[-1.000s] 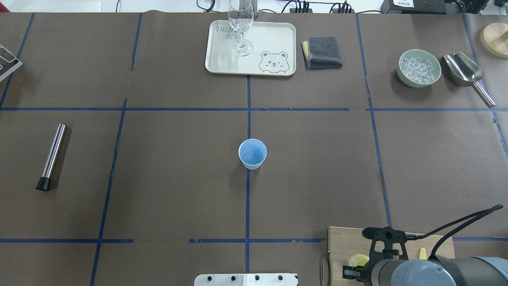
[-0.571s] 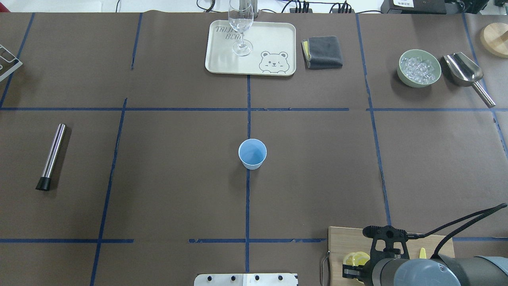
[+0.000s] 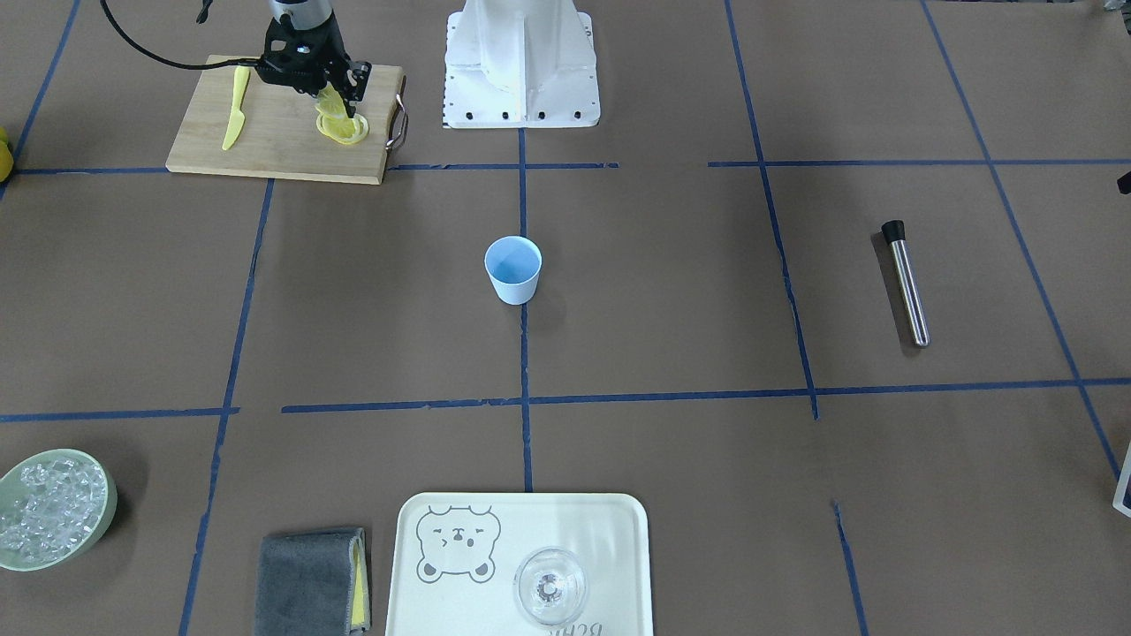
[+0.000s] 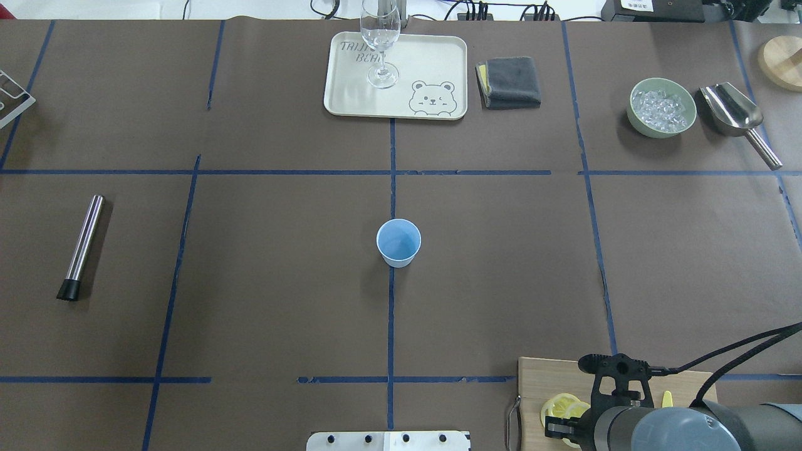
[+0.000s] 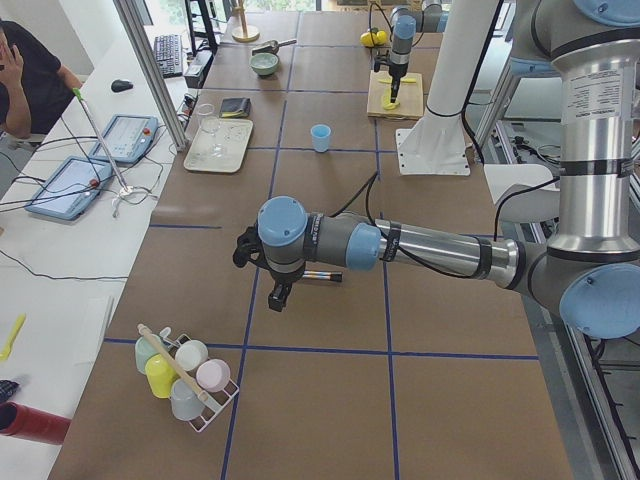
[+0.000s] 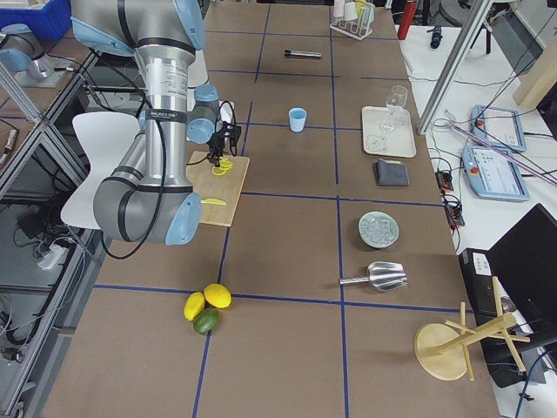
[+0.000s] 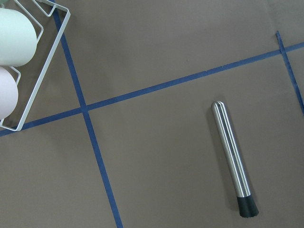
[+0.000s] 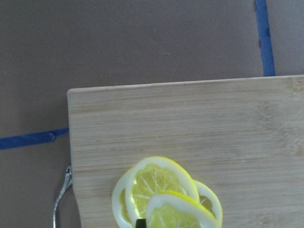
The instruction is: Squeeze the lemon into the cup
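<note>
Lemon (image 8: 156, 183) cropped by bottom edge

Brown-covered table (image 4: 269, 300), blue tape grid (image 4: 390, 313), white side bench (image 5: 60, 235), aluminium frame post (image 5: 150, 70), even light.

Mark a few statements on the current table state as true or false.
1. The cup stands upright mid-table, apart from the cutting board. True.
2. The lemon slices are in the cup. False: they are over at the cutting board, overlapping.
3. The wine glass stands on the tray. True.
4. The left gripper hangs over the cutting board. False: the right gripper does; the left one is near the steel rod.
</note>
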`<state>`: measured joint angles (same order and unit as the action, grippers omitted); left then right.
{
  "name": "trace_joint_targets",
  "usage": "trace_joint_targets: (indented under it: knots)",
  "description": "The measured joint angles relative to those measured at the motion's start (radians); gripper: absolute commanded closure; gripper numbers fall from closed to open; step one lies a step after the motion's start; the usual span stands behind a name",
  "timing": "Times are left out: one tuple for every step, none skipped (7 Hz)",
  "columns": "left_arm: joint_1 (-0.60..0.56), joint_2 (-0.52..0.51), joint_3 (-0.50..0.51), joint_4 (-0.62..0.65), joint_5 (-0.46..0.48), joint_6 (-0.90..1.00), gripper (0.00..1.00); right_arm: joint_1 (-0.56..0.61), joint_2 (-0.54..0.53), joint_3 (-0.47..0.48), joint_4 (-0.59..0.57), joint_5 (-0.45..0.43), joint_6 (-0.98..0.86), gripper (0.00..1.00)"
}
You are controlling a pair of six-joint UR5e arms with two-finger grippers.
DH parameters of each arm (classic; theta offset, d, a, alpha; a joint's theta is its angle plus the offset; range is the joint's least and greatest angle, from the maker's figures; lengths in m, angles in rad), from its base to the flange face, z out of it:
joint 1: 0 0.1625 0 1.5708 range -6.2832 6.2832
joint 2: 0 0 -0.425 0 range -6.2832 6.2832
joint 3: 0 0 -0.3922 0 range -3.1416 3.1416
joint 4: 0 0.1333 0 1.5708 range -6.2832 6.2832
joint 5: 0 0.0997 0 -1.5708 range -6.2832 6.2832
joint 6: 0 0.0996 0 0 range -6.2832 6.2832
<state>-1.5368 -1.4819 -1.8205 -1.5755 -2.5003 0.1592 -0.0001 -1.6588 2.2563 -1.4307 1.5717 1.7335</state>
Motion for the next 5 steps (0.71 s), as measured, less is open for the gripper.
trace_joint_targets:
  knots:
    - [0.000, 0.001, 0.000, 0.000, 0.000, 0.000, 0.00, -0.001, 0.000, 0.000, 0.000, -0.001, 0.010, 0.97]
    - [0.000, 0.001, 0.000, 0.000, 0.000, 0.000, 0.00, -0.002, 0.001, -0.001, 0.000, 0.000, 0.024, 1.00]
    - [0.000, 0.001, 0.000, 0.000, 0.000, 0.000, 0.00, -0.002, 0.001, -0.001, 0.000, 0.000, 0.031, 1.00]
    - [0.000, 0.002, 0.001, 0.000, 0.000, 0.000, 0.00, -0.001, -0.001, -0.001, 0.000, 0.001, 0.033, 1.00]
    - [0.000, 0.002, 0.002, 0.000, 0.000, 0.000, 0.00, -0.001, -0.002, -0.001, -0.001, 0.001, 0.033, 1.00]
